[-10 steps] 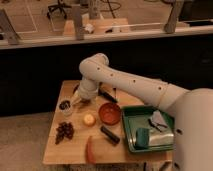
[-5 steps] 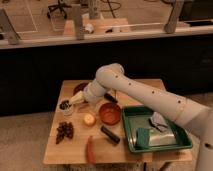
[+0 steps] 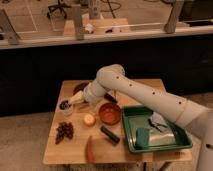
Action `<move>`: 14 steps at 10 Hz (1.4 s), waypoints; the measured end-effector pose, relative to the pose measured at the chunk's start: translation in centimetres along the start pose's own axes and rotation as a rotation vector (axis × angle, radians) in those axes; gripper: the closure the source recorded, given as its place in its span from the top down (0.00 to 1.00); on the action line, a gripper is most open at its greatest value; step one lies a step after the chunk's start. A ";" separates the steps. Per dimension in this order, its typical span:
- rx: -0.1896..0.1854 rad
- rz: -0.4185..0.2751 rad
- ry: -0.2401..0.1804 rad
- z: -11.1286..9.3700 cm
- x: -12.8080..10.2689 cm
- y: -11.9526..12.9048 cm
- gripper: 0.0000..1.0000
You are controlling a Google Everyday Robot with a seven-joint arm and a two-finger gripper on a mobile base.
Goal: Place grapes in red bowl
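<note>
The grapes (image 3: 64,131) lie as a dark lumpy cluster on the wooden table (image 3: 75,155), near its front left. The red bowl (image 3: 109,113) stands at the table's middle with nothing visible inside. My white arm reaches in from the right and bends over the table's back. My gripper (image 3: 66,104) hangs at the left side of the table, a short way behind and above the grapes. It is open and holds nothing. It is apart from the grapes and well left of the red bowl.
A dark purple bowl (image 3: 79,88) sits behind the arm. A small orange ball (image 3: 89,119) lies between grapes and bowl. A black bar (image 3: 110,135) and a reddish packet (image 3: 90,149) lie in front. A green tray (image 3: 131,142) holding cloths fills the right side.
The gripper has turned a little but has hardly moved from its place over the table. The grapes and bowls have not moved.
</note>
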 end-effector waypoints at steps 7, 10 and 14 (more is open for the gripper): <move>0.060 -0.115 0.023 6.3 1.2 -3.2 0.80; 0.051 -0.141 -0.027 8.5 1.3 -2.9 0.80; 0.051 -0.165 -0.085 10.9 0.6 -2.3 0.80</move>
